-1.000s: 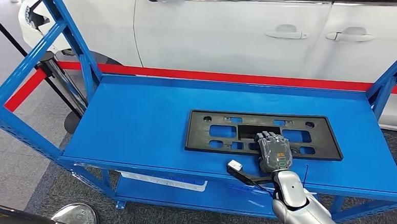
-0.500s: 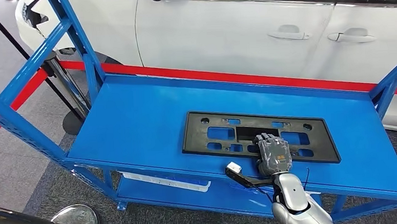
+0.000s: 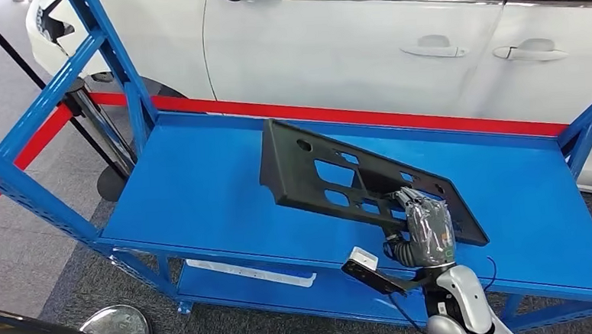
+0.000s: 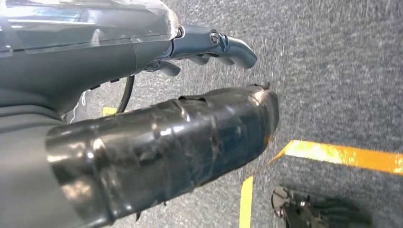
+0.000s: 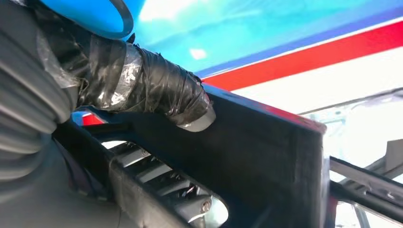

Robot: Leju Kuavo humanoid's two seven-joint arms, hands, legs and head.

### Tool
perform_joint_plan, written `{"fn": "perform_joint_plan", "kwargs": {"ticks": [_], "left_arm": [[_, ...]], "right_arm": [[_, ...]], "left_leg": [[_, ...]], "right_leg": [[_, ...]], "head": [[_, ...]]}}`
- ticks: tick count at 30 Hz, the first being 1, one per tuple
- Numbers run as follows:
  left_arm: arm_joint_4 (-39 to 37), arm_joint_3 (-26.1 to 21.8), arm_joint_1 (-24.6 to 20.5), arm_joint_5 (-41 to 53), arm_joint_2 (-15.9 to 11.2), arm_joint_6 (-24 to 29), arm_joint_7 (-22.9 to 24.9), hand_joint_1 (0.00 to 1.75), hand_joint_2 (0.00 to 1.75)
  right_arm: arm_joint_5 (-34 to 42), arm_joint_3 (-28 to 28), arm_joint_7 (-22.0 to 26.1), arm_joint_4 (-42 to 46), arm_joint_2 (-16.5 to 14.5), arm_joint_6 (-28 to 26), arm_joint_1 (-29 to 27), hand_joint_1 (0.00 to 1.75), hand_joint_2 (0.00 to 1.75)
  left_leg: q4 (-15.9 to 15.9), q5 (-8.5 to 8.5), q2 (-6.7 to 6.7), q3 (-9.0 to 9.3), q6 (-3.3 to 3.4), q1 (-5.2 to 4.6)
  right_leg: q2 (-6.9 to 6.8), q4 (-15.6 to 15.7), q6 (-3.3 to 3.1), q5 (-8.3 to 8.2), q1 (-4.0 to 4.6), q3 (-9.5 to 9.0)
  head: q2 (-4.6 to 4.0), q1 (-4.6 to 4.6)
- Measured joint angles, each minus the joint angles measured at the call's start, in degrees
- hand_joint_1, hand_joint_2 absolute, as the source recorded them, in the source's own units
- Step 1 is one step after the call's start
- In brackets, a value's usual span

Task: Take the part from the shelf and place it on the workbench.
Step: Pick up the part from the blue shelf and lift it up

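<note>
The right robot hand [image 3: 428, 233], wrapped in clear film over dark fingers, comes up from the lower edge of the head view on a silver forearm and grasps the flat black plastic plate with rectangular cut-outs [image 3: 339, 181] near its lower long edge. The fingers lie on the plate's upper face while the taped thumb [image 5: 157, 90] presses flat against its underside, as the right wrist view shows. The wrist is bent upward, the back of the hand facing the camera.

The plate is tilted steeply. Its far left corner stands high above the blue metal shelf [image 3: 203, 195], and its right end sits low, near the shelf deck by the hand; whether that end touches the deck cannot be told. It lies over the middle-right part of the deck.

A small black bracket with a white tip [image 3: 365, 267] juts from the wrist toward the front rail of the shelf.

The left robot hand [image 4: 190, 128] hangs over grey carpet [image 4: 342, 71] with yellow floor lines [image 4: 342, 154]. Its thick taped thumb lies straight, its darker fingers [image 4: 223, 45] curve slightly, apart from the thumb, and it holds nothing.

Behind the shelf run a red barrier band [image 3: 397, 116] and the side of a white car [image 3: 333, 50].
</note>
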State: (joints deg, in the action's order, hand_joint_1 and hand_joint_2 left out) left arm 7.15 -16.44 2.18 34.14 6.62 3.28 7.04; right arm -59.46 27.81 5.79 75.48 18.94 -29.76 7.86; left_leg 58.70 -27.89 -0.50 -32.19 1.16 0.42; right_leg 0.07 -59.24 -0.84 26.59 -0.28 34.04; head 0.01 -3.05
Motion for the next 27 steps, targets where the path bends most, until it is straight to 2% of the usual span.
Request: {"fn": "perform_joint_plan", "kwargs": {"ticks": [2,5,6,7,8,10,12,14,16,17,19,20,21,22,23,24,26,27], "left_arm": [[0.0,0.0,0.0,-0.2,0.0,0.0,0.0,0.00,0.00],[0.0,0.0,-0.2,-0.8,0.1,-0.1,0.2,0.00,0.00],[0.0,0.0,-0.2,-0.8,0.2,-0.1,0.4,0.00,0.00],[0.0,0.0,-0.1,-0.9,0.2,-0.1,0.6,0.00,0.00],[0.0,-0.1,-0.2,-1.0,0.2,-0.2,0.9,0.00,0.00],[0.0,-0.4,-0.3,-1.1,0.2,-0.4,1.3,0.00,0.00],[0.1,-0.7,-0.5,-1.2,0.2,-0.6,1.8,0.00,0.00],[0.1,-0.8,-0.6,-1.2,0.2,-0.8,2.3,0.00,0.00],[0.1,-0.8,-0.7,-1.2,0.2,-0.9,2.7,0.00,0.00],[0.1,-0.8,-0.8,-1.2,0.3,-1.0,2.9,0.00,0.00],[0.1,-0.9,-0.9,-1.2,0.3,-1.0,3.0,0.00,0.00],[0.1,-0.9,-1.0,-1.1,0.3,-1.1,3.0,0.00,0.00],[0.1,-0.9,-1.0,-1.1,0.3,-1.1,3.1,0.00,0.00],[0.1,-0.9,-1.1,-1.1,0.3,-1.1,3.1,0.00,0.00],[0.1,-0.9,-1.1,-1.1,0.3,-1.1,3.1,0.00,0.00],[0.1,-0.9,-1.2,-1.1,0.3,-1.1,3.2,0.00,0.00],[0.1,-1.0,-1.3,-1.1,0.4,-1.3,3.3,0.00,0.00],[0.2,-1.0,-1.3,-1.1,0.5,-1.4,3.4,0.00,0.00]], "right_arm": [[-0.4,-0.2,0.4,1.8,0.4,-0.3,-0.5,1.75,1.75],[-2.8,-0.9,1.0,4.7,1.0,-2.3,-1.6,1.75,1.75],[-4.0,-1.2,1.0,5.8,1.2,-3.2,-2.0,1.75,1.75],[-5.4,-1.4,0.9,6.8,1.3,-4.2,-2.4,1.75,1.75],[-7.0,-1.7,0.6,7.8,1.4,-5.2,-2.7,1.75,1.75],[-11.2,-2.1,-0.4,9.3,1.4,-7.3,-3.0,1.75,1.75],[-16.2,-2.5,-1.8,10.6,1.4,-8.9,-3.3,1.75,1.75],[-21.1,-2.8,-3.3,11.6,1.5,-9.4,-3.7,1.75,1.75],[-25.7,-3.0,-5.0,12.6,1.7,-9.5,-4.3,1.75,1.75],[-27.5,-3.0,-5.8,13.1,1.9,-9.5,-4.5,1.75,1.75],[-29.6,-3.0,-6.7,13.8,2.2,-9.5,-4.7,1.75,1.75],[-30.0,-3.1,-6.8,14.0,2.3,-9.5,-4.8,1.75,1.75],[-30.1,-3.1,-6.9,14.2,2.3,-9.5,-4.9,1.75,1.75],[-30.2,-3.1,-7.0,14.2,2.4,-9.5,-5.0,1.75,1.75],[-30.2,-3.1,-7.0,14.3,2.6,-9.5,-5.0,1.75,1.75],[-30.3,-3.1,-7.1,14.5,3.0,-9.5,-5.0,1.75,1.75],[-30.3,-3.1,-7.3,15.1,4.6,-9.5,-4.4,1.75,1.75],[-30.3,-3.1,-7.2,15.5,5.5,-9.5,-4.1,1.75,1.75]], "left_leg": [[2.0,-1.63,0.10,-0.76,-0.53,0.00],[11.9,-6.56,0.16,-5.35,-1.21,0.29],[14.4,-7.27,0.18,-6.60,-1.40,0.35],[15.1,-6.91,0.18,-6.93,-1.51,0.39],[13.6,-5.54,0.19,-6.22,-1.54,0.42],[6.4,-1.81,0.19,-2.73,-1.33,0.44],[1.1,0.07,0.12,-0.26,-0.88,0.25],[0.3,0.38,0.06,-0.06,-0.38,-0.02],[-0.1,1.01,0.17,-0.21,0.45,0.11],[-0.4,1.40,0.29,-0.32,0.97,0.21],[-0.7,2.11,0.54,-0.95,1.75,0.27],[-0.6,2.40,0.60,-1.44,1.91,0.23],[-0.5,2.71,0.64,-1.98,1.94,0.18],[-0.4,3.02,0.65,-2.51,1.90,0.15],[-0.3,3.32,0.65,-3.00,1.81,0.13],[-0.1,3.62,0.62,-3.47,1.70,0.13],[0.2,4.20,0.56,-4.30,1.27,0.09],[0.3,4.54,0.52,-4.57,0.93,0.07]], "right_leg": [[-0.03,0.7,-0.43,-0.27,-0.41,-0.41],[-0.27,0.8,-0.79,-0.36,-0.45,-0.59],[-0.34,0.7,-0.82,-0.34,-0.42,-0.55],[-0.35,0.5,-0.82,-0.33,-0.42,-0.50],[-0.31,0.4,-0.78,-0.28,-0.43,-0.47],[-0.16,0.1,-0.57,-0.13,-0.43,-0.42],[-0.07,-0.2,-0.10,-0.12,-0.25,-0.18],[-0.03,-0.3,0.54,-0.40,-0.15,0.05],[0.01,-0.4,1.14,-0.12,-0.26,0.21],[0.02,-1.4,1.39,0.97,-0.33,0.54],[0.01,-6.7,1.82,5.42,-0.51,2.41],[-0.01,-10.4,2.03,7.82,-0.56,3.66],[-0.01,-13.7,2.20,9.49,-0.62,4.59],[-0.02,-15.4,2.32,10.06,-0.67,4.71],[-0.03,-14.9,2.37,9.50,-0.74,3.75],[-0.03,-12.4,2.38,8.21,-0.83,1.76],[0.02,-4.4,2.26,5.75,-0.90,-3.62],[0.11,-1.5,2.03,4.95,-0.78,-5.40]], "head": [[0.00,-0.11],[-0.01,-0.23],[-0.01,-0.24],[-0.01,-0.24],[-0.01,-0.24],[-0.01,-0.24],[-0.01,-0.21],[-0.01,-0.19],[-0.01,-0.18],[-0.01,-0.16],[-0.01,-0.15],[-0.01,-0.15],[-0.01,-0.15],[-0.01,-0.16],[-0.01,-0.16],[-0.01,-0.16],[-0.01,-0.16],[-0.01,-0.17]]}}
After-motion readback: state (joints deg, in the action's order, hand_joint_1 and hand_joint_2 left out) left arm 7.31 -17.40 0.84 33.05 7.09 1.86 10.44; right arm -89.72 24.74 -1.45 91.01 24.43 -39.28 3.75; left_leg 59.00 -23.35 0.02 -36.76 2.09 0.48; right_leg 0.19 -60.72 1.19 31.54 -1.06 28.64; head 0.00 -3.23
